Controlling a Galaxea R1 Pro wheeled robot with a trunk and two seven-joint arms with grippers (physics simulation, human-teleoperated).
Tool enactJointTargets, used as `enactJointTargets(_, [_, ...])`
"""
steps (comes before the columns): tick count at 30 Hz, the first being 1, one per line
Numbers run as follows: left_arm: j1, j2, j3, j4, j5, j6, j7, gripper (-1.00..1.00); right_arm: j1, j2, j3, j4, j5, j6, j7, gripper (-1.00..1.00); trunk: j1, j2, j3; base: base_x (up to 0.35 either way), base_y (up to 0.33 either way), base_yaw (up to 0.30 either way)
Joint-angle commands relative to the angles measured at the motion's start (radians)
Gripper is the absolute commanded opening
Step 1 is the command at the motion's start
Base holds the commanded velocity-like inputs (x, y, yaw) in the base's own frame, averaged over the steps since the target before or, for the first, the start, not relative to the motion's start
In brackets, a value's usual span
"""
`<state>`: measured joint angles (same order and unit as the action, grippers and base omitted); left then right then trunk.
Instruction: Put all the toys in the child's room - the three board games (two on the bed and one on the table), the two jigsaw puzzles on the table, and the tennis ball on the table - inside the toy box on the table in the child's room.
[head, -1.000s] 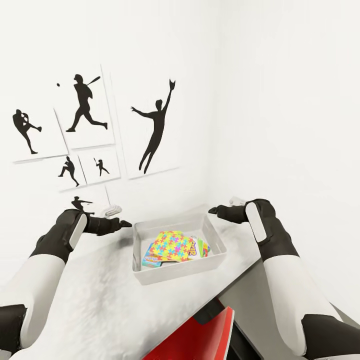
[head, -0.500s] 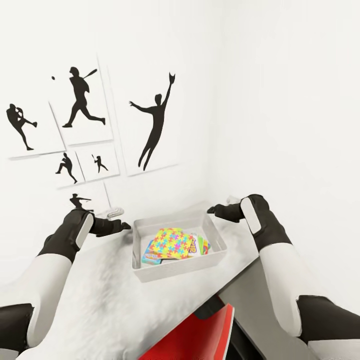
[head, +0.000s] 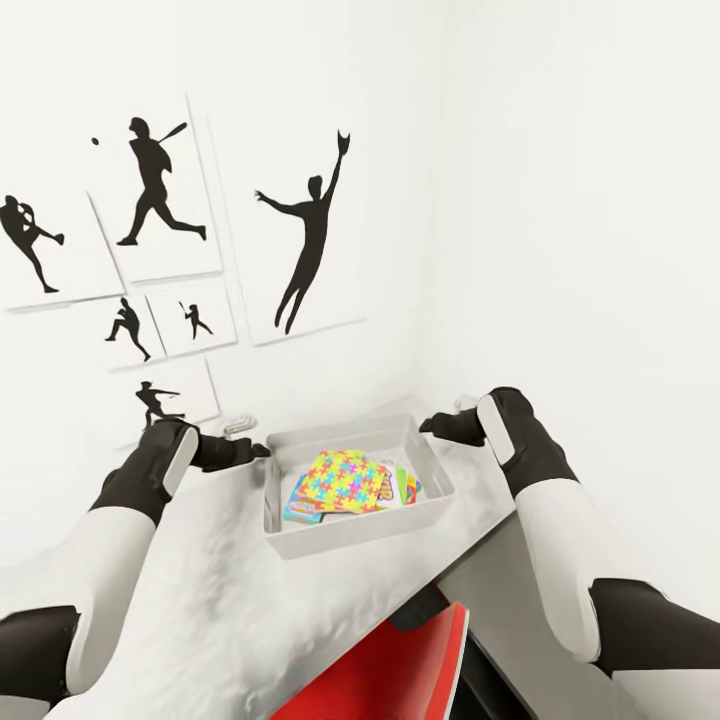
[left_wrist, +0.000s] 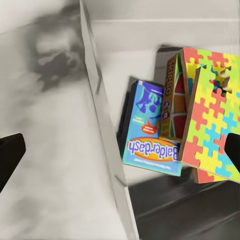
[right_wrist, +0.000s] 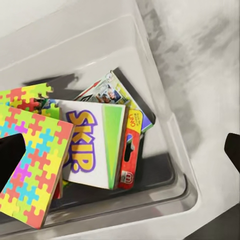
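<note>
The white toy box (head: 340, 540) stands on the white table (head: 200, 600) near the wall corner. Inside it a bright jigsaw puzzle (head: 345, 478) lies on top of several game boxes. The left wrist view has that puzzle (left_wrist: 210, 110) beside a blue Balderdash box (left_wrist: 147, 130). In the right wrist view, a Skip-Bo box (right_wrist: 95, 140) and a red UNO pack (right_wrist: 131, 150) lie next to the puzzle (right_wrist: 30, 165). My left gripper (head: 252, 452) (left_wrist: 120, 155) hovers open at the box's left rim. Over the right rim my right gripper (head: 435, 425) (right_wrist: 121, 150) is open and holds nothing.
A red chair (head: 400, 670) is tucked under the table's front edge. Baseball silhouette posters (head: 300, 240) hang on the wall behind. A small white object (head: 237, 425) lies at the back of the table. The side wall is close on the right.
The whole picture has shifted a little, so the camera moved. Both open grippers stay at the two sides of the toy box, and its contents look unchanged.
</note>
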<state>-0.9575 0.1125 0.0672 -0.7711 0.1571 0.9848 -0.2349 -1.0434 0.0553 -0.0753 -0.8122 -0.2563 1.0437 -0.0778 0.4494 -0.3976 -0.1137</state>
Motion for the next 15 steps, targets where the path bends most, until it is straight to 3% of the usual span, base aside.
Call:
enactJointTargets(1, [-0.003, -0.003, 0.002, 0.0, 0.002, 0.005, 0.0, 1.0, -0.001, 0.001, -0.003, 0.001, -0.007, 0.003, -0.008, 1.0, 0.001, -0.002, -0.004, 0.0, 0.0, 0.0])
enactJointTargets(15, [-0.019, -0.028, 0.003, 0.0, 0.001, 0.004, 0.002, 1.0, -0.001, 0.001, -0.003, 0.004, -0.003, 0.003, -0.009, 1.0, 0.001, -0.002, -0.027, 0.0, 0.0, 0.0])
